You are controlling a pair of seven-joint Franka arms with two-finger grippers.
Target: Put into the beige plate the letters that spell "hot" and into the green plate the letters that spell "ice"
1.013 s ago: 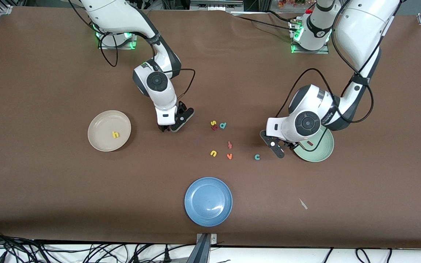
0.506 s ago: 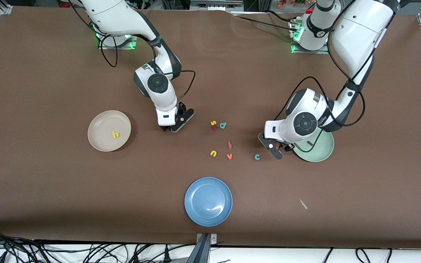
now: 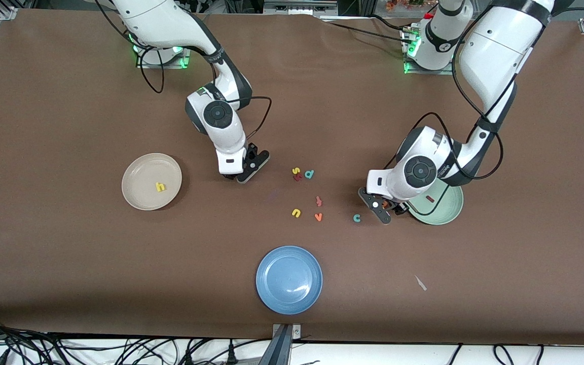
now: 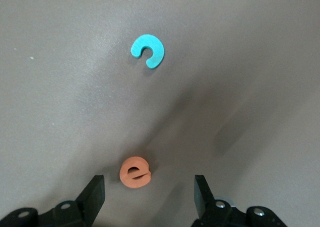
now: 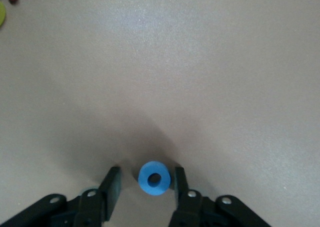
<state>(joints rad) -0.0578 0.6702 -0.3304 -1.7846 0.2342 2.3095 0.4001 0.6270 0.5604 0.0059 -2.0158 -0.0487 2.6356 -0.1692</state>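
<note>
The blue o (image 5: pixel 154 177) lies on the table between the fingers of my right gripper (image 5: pixel 146 181); one finger touches it and a small gap shows at the other. In the front view this right gripper (image 3: pixel 236 177) is down at the table, between the beige plate (image 3: pixel 140 195) and the letter cluster. The yellow h (image 3: pixel 160 187) lies in that plate. My left gripper (image 4: pixel 149 188) is open, its fingers wide apart on either side of the orange e (image 4: pixel 135 172) without touching it. The teal c (image 4: pixel 148 50) lies apart. The dark red i (image 3: pixel 429 198) rests in the green plate (image 3: pixel 444 215).
A blue plate (image 3: pixel 289 280) sits nearest the front camera. Loose letters lie mid-table: a yellow s (image 3: pixel 296 171), a teal d (image 3: pixel 309 174), a reddish t-like letter (image 3: pixel 318 201), a yellow u (image 3: pixel 296 213) and an orange v (image 3: pixel 318 217). A white scrap (image 3: pixel 420 283) lies toward the left arm's end.
The right gripper's fingers have drawn in close around the blue o. The left gripper has shifted slightly off the green plate's edge to over the orange e, its fingers narrowing a little.
</note>
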